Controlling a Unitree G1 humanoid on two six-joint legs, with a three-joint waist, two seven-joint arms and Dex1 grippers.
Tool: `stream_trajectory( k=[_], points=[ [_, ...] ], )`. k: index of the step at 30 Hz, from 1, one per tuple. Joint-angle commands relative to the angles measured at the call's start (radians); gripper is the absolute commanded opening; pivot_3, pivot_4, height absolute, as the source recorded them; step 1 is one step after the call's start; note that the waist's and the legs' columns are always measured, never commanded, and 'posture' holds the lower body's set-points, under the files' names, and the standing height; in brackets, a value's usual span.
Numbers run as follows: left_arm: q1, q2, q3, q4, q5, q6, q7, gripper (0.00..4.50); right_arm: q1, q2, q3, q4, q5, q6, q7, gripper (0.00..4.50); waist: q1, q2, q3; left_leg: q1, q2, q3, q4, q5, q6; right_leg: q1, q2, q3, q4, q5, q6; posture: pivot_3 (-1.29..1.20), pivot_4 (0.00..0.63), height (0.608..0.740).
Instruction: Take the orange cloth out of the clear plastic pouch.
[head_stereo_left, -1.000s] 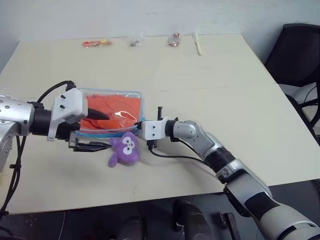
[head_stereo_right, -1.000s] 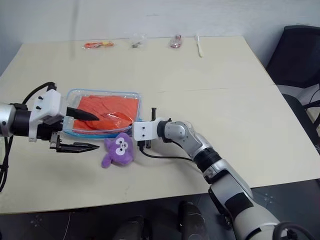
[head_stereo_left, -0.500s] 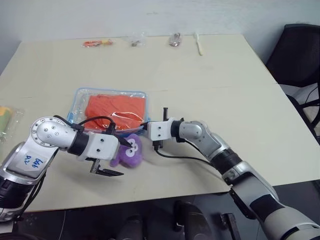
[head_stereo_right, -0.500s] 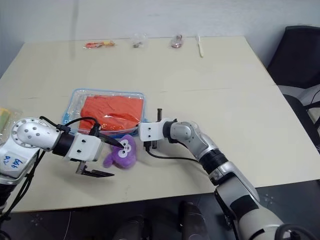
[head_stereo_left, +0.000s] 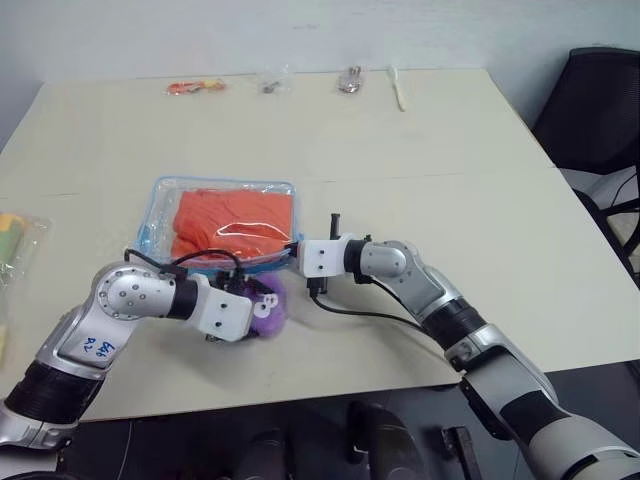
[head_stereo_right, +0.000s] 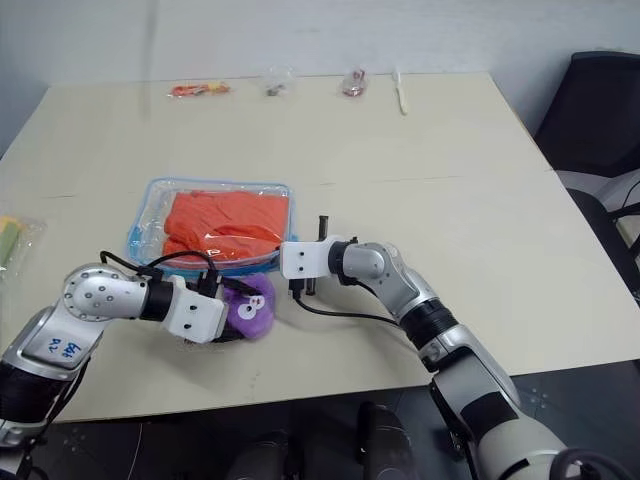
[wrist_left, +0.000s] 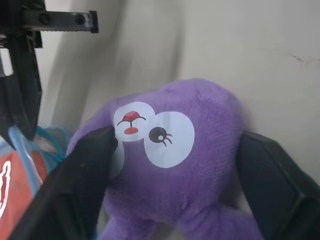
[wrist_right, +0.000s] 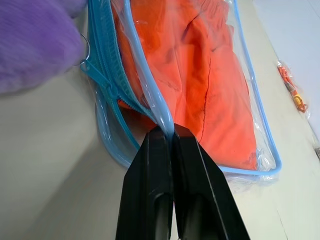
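Observation:
The clear plastic pouch (head_stereo_left: 157, 202) with its light blue rim lies flat on the table, and the orange cloth (head_stereo_left: 235, 218) is inside it. My right gripper (wrist_right: 170, 132) is shut on the pouch's rim at the near right corner, beside the blue zip (wrist_right: 102, 80). A small purple plush toy (head_stereo_left: 270, 303) sits just in front of the pouch. My left gripper (wrist_left: 175, 137) reaches in low from the left, with one black finger (wrist_left: 90, 160) pressed against each side of the toy.
A clear wrinkly bag with a yellow-green brush (head_stereo_left: 14, 240) lies at the table's left edge. Several small packets (head_stereo_left: 193, 87) and a white stick (head_stereo_left: 396, 88) line the far edge. A black chair (head_stereo_left: 600, 100) stands to the right.
My left arm dropped from over the pouch to table height, rolled its wrist, and its wide-open fingers closed in around the purple plush toy. The right gripper kept its hold and place.

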Motion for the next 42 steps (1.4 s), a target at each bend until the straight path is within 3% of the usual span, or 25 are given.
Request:
stream_trajectory(
  k=[1, 9, 20, 26, 33, 42],
  points=[
    [0.016, 0.007, 0.013, -0.003, 0.006, -0.007, 0.005, 2.33, -0.011, 0.007, -0.019, -0.03, 0.011, -0.014, 0.009, 0.0, 0.0, 0.0, 0.0, 0.0, 0.0, 0.0, 0.0, 0.0, 0.0, 0.0, 0.0, 0.0, 0.0, 0.0, 0.0, 0.0, 0.15, 0.74],
    [0.038, 0.011, 0.048, -0.025, -0.04, 0.092, 0.011, 0.04, 0.0, -0.007, -0.025, -0.043, 0.019, -0.021, 0.034, 0.0, 0.0, 0.0, 0.0, 0.0, 0.001, 0.0, 0.0, 0.0, 0.0, 0.0, 0.0, 0.0, 0.0, 0.0, 0.0, 0.0, 0.15, 0.74],
    [0.16, 0.138, 0.356, -0.093, -0.31, 0.475, -0.042, 0.01, 0.103, -0.144, -0.085, -0.238, 0.076, -0.003, 0.101, 0.0, 0.007, 0.001, 0.001, 0.0, 0.004, -0.01, 0.0, 0.0, 0.0, 0.001, -0.001, 0.0, -0.001, 0.0, 0.0, 0.0, 0.15, 0.74],
    [0.255, 0.204, 0.559, -0.081, -0.392, 0.637, -0.06, 0.01, 0.184, -0.249, -0.131, -0.386, 0.127, -0.014, 0.159, 0.0, 0.023, 0.002, 0.001, 0.0, 0.004, -0.01, 0.0, 0.0, 0.0, 0.001, 0.0, 0.0, -0.001, 0.0, 0.0, 0.0, 0.15, 0.74],
    [0.375, 0.261, 0.752, -0.011, -0.439, 0.74, -0.141, 0.01, 0.21, -0.319, -0.141, -0.408, 0.146, -0.085, 0.186, 0.0, 0.023, 0.002, 0.001, 0.0, 0.003, -0.009, 0.0, 0.0, 0.0, 0.001, 0.0, 0.0, -0.001, 0.0, 0.0, 0.0, 0.15, 0.74],
    [0.353, 0.278, 0.689, 0.253, -0.326, 0.548, -0.095, 0.01, 0.204, -0.314, -0.135, -0.362, 0.141, -0.127, 0.177, 0.0, 0.023, 0.002, 0.001, 0.0, 0.0, -0.007, 0.0, 0.0, 0.0, 0.001, 0.001, -0.001, -0.001, 0.0, -0.001, 0.0, 0.15, 0.74]
  ],
)
